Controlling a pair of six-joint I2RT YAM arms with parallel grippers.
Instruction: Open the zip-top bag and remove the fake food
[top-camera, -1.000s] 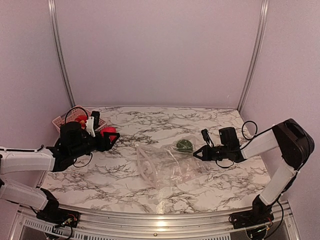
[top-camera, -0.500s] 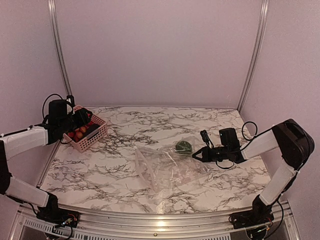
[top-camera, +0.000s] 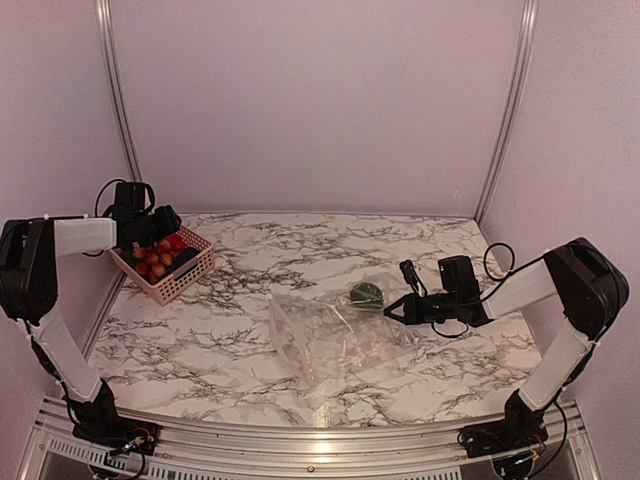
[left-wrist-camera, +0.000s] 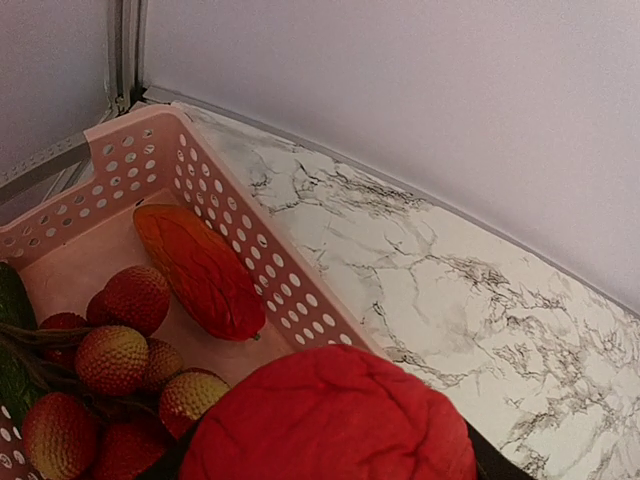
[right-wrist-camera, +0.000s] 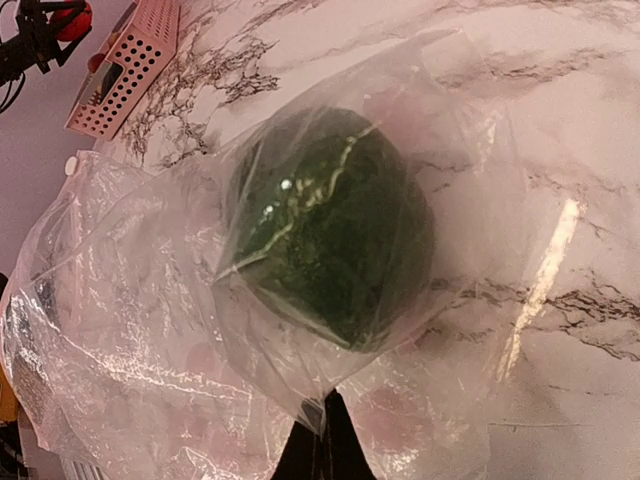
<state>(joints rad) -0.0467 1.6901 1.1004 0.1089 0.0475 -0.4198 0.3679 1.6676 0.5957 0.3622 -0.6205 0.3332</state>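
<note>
The clear zip-top bag (top-camera: 335, 335) lies crumpled on the marble table, with its whitish zip strip (top-camera: 283, 340) on the left side. One dark green fake food (top-camera: 367, 293) sits inside it near the right corner, and it also shows in the right wrist view (right-wrist-camera: 330, 235). My right gripper (top-camera: 392, 310) is shut on the bag's corner (right-wrist-camera: 330, 405), low over the table. My left gripper (top-camera: 163, 224) is shut on a round red fake food (left-wrist-camera: 330, 420) and holds it above the pink basket (top-camera: 188, 272).
The pink slatted basket (left-wrist-camera: 250, 245) stands at the back left corner. It holds a long red fake vegetable (left-wrist-camera: 200, 270) and several small red and orange fruits (left-wrist-camera: 112, 360). Side walls and metal rails run close behind it.
My left arm has swung from the table's left middle back to the basket, carrying the red food. The bag has shifted slightly. My right gripper has stayed put on the corner.
</note>
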